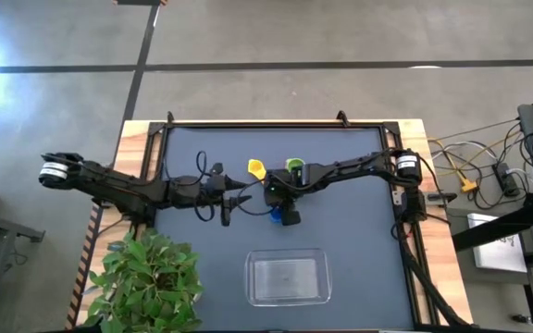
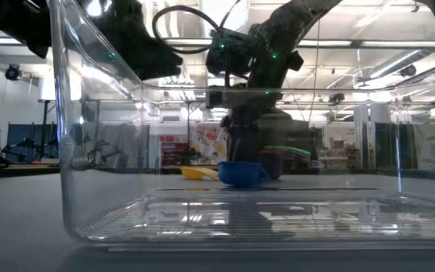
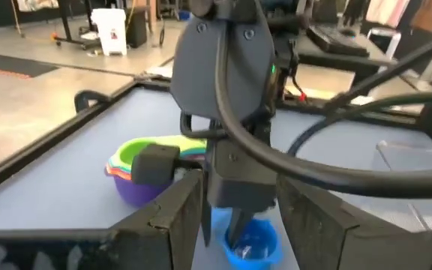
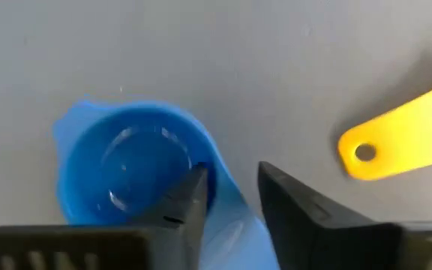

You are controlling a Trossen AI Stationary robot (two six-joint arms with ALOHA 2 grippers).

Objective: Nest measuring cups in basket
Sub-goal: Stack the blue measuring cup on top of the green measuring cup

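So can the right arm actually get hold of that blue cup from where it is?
Probably yes. The right gripper hangs directly over the blue cup, open, one finger inside the rim and one outside by the handle. Nothing lies between them; the yellow cup sits off to the side.

My high cam looks straight down, far off, whole table [image 1: 192, 250] w/ both arms. Low cam sits at tabletop level right behind the basket [image 2: 89, 211], looking thru its clear walls across to the room. Left wrist cam faces the right arm from close, over the table. Right wrist cam points straight down, v. close to the mat. All four share the blue cup [image 4: 130, 172].
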